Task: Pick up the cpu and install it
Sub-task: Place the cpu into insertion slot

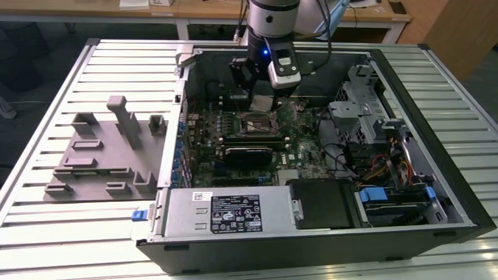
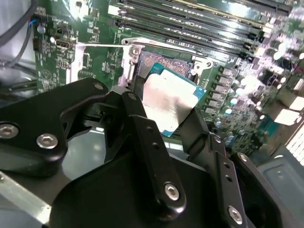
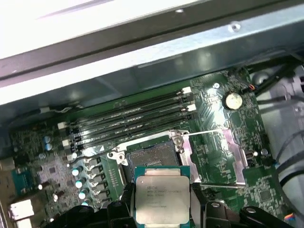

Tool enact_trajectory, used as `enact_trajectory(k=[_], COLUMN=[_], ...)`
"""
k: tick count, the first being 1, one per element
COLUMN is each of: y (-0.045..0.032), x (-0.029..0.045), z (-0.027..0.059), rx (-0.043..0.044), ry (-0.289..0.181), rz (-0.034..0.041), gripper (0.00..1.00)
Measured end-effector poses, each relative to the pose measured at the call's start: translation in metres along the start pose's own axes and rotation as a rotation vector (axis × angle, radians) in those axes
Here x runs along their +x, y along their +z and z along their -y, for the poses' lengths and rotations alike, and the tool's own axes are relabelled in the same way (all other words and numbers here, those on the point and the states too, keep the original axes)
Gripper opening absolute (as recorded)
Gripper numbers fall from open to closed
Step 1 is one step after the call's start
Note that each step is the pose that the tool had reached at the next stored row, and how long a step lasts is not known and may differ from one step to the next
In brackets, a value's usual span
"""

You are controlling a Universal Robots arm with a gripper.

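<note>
The cpu (image 1: 262, 103), a flat square chip with a silvery top plate, hangs in my gripper (image 1: 262, 98) inside the open computer case. The gripper (image 3: 162, 202) is shut on the cpu (image 3: 162, 197), one black finger (image 3: 127, 197) against each side edge. Just beyond the chip lies the open motherboard socket (image 3: 153, 156), its metal load plate (image 3: 229, 153) swung aside. In the second wrist view the cpu (image 2: 168, 97) sits tilted between the fingers (image 2: 142, 128), above and slightly short of the socket (image 2: 167, 61). In the exterior view the socket (image 1: 257, 123) lies just below the chip.
A grey plastic fixture tray (image 1: 101, 151) lies on the slatted table at the exterior view's left. Inside the case are a black heatsink block (image 1: 249, 155), memory slots (image 3: 133, 118), a power supply (image 1: 225, 213), a drive cage (image 1: 365, 116) and cables. The case walls (image 1: 175, 116) ring the board.
</note>
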State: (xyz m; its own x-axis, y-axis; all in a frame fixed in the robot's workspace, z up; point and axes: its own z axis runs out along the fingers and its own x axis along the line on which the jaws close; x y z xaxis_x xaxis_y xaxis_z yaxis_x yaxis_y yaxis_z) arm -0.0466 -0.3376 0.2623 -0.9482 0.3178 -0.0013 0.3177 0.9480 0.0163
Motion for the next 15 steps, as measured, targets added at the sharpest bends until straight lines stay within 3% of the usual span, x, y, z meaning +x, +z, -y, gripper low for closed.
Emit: enact_trajectory(k=[15], y=[0.0001], x=[0.0000], z=[0.0000], rx=[0.0003], ry=[0.246], rz=[0.0040], gripper=[0.54])
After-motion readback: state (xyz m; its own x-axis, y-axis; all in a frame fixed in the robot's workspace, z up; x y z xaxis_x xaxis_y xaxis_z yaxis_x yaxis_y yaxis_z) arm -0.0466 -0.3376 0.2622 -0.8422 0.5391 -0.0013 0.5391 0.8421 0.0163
